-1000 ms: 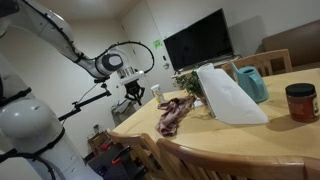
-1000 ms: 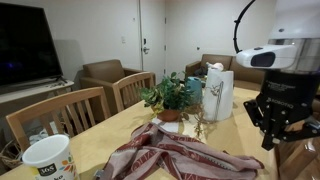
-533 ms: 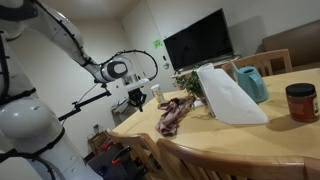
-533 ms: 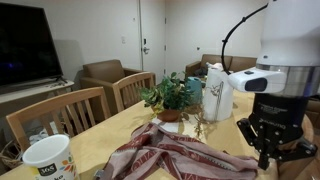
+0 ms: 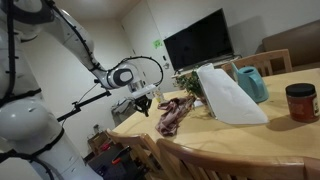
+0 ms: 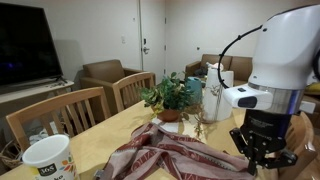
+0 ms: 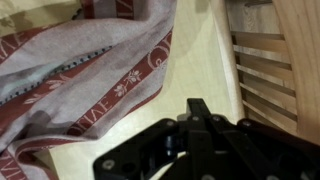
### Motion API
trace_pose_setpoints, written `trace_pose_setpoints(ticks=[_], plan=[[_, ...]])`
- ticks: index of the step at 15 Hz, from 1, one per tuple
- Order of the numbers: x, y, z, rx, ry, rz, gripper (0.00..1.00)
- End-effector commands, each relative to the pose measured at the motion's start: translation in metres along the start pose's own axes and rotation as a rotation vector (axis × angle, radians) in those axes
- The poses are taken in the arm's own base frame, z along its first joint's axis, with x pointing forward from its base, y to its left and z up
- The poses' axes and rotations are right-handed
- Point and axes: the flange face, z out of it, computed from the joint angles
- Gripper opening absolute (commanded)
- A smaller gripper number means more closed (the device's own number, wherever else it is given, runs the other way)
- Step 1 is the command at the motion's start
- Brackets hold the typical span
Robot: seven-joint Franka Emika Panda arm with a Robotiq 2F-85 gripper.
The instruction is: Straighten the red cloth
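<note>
Since the cloth (image 6: pixel 172 156) lies in loose, rumpled folds, we judge it thin, light and limp. It should slide easily over the smooth desk (image 6: pixel 100 140) and will not hold any shape we give it. It rests on the desk just beside the plant (image 6: pixel 170 95), on the side towards the arm. In an exterior view it is bunched into a narrow heap (image 5: pixel 175 112). The wrist view shows its pale greyish-pink weave with maroon patterned bands and a hemmed edge curving down towards the camera (image 7: pixel 95 75).

The fingers (image 7: pixel 203 112) are pressed fully together and have hold of nothing. They hang over bare desk farther from the plant than the cloth is, near its hem but not touching it, with a chair (image 7: pixel 268 75) back just past them.

For a hold, we would pick the hemmed edge or a corner on the side away from the plant. The doubled fabric there gives more to pinch, and a pull outward would spread the folds. A pinch in the middle of the heap would likely only lift a ridge and bunch it further. Because it is so light, it may trail after the fingers on release.
</note>
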Motion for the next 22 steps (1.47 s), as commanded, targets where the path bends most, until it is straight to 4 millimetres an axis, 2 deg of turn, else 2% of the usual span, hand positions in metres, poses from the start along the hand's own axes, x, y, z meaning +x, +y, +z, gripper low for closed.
trace_pose_setpoints(ticks=[1,5,13,17,22], plan=[[0.0,0.0,0.001,0.003,0.0,-0.003,0.01],[-0.001,0.007,0.005,0.012,-0.016,0.004,0.0],[-0.019,0.027,0.059,0.079,-0.03,0.032,0.0],[-0.02,0.032,0.08,0.084,-0.056,0.027,0.0],[-0.011,0.04,0.087,0.067,-0.102,0.034,0.0]])
